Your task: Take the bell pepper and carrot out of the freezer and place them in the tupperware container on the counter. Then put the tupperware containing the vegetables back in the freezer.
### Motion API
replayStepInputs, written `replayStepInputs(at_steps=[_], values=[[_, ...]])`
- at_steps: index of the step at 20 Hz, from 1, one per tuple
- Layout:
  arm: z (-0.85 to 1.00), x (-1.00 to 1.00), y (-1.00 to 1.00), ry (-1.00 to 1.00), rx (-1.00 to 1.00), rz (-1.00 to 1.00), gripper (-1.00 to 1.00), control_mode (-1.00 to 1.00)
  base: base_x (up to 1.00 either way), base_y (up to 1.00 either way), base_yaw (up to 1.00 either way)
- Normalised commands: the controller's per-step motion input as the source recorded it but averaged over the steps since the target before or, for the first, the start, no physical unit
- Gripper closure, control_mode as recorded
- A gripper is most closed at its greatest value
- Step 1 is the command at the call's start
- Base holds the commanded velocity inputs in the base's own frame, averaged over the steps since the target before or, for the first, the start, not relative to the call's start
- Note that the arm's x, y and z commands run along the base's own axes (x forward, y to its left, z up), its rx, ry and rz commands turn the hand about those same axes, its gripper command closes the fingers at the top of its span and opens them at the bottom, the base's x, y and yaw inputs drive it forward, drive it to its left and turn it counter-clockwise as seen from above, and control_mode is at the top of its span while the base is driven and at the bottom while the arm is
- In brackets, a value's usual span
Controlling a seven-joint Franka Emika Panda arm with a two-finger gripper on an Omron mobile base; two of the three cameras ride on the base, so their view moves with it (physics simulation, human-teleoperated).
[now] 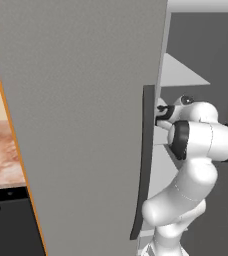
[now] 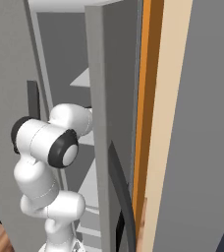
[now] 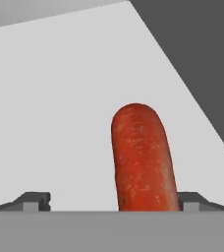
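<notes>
Pale grey shelving fills the inside of the freezer (image 1: 86, 100), whose big grey door stands swung open with its long dark handle (image 1: 145, 165) running down the edge. Beyond the door, to its left, a strip of the pinkish marbled counter (image 1: 1, 150) shows over an orange cabinet edge (image 1: 16, 150). The white arm reaches past the handle into the compartment, and its wrist is tucked just behind the door's edge.

From the hand's own camera, the carrot (image 3: 142, 157) lies on a pale freezer shelf (image 3: 60, 98), an orange-red rounded piece pointing away from the hand. It sits between the two dark fingertips (image 3: 35, 201) of the gripper (image 3: 111, 202), much closer to the right-hand tip than to the other, almost touching it. The fingers are spread wide apart, released, with clear shelf between the left tip and the carrot. Whether the right tip actually touches the carrot I cannot tell.
</notes>
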Motion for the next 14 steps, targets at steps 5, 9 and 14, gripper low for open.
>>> replayStepInputs(at_steps=[5, 9, 14], values=[[-0.29, 0.24, -0.44, 0.0, 0.0, 0.0, -1.0, -1.0, 0.0, 0.0, 0.0], [-0.4, 0.08, -0.3, 0.05, 0.02, 0.0, 1.0, -1.0, 0.0, 0.0, 0.0], [-0.33, 0.01, -0.35, 0.05, 0.06, 0.0, 1.0, -1.0, 0.0, 0.0, 0.0]])
